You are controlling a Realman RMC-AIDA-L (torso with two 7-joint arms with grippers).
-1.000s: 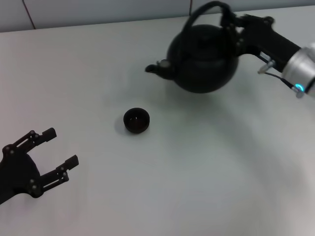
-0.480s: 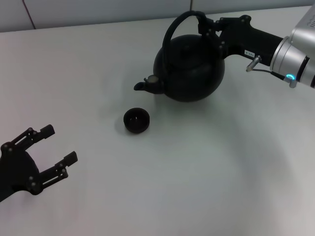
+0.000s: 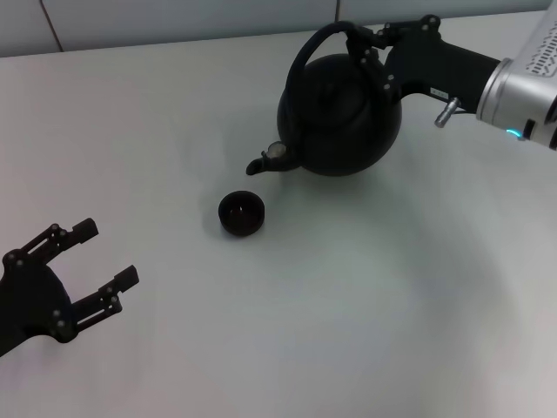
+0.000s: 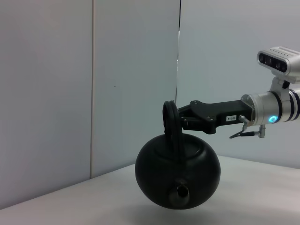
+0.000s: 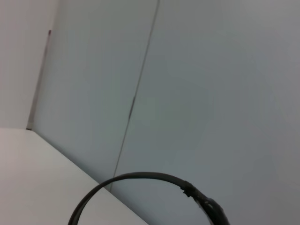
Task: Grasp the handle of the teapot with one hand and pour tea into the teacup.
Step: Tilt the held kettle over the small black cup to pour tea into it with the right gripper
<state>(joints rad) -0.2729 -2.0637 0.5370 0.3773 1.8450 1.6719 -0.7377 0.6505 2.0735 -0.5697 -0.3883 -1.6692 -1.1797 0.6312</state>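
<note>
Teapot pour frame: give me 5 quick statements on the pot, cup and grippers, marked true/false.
1. The right gripper is shut on the handle and holds the teapot clear of the table. True.
2. The teapot's spout points away from the teacup. False: the spout tips down toward the teacup.
3. The left gripper is shut on the teacup. False: it is open, near the table's front left, apart from the cup.
4. The teacup stands upright on the table. True.
5. The teapot's lid has fallen onto the table. False: no lid lies on the table; the pot's top looks closed in the head view.
</note>
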